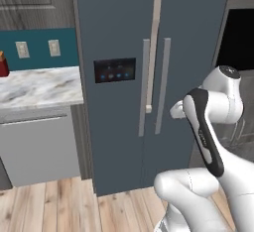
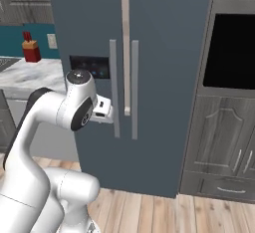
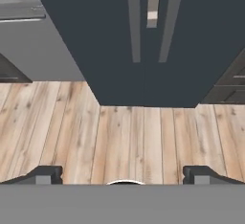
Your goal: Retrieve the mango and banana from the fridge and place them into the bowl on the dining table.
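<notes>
The tall slate-blue fridge [image 1: 119, 127] stands straight ahead with both doors shut or nearly so. Two grey vertical handles [image 1: 143, 87] flank a pale strip at the door seam, and a black panel with blue lights [image 1: 114, 70] sits on the left door. My gripper [image 3: 124, 177] is open with nothing between its fingers. It hangs in front of the fridge's lower half, apart from the doors, pointing down at the fridge foot and the wooden floor. The hand [image 2: 102, 109] shows level with the handles. The mango, banana, bowl and dining table are out of view.
A marble counter [image 1: 39, 85] over a grey dishwasher front [image 1: 39, 149] adjoins the fridge on the left, with a red object [image 2: 31, 48] on it. On the right are a black wall oven [image 2: 231, 48] and grey cabinets [image 2: 224, 147]. Wooden floor [image 3: 124, 137] lies in front.
</notes>
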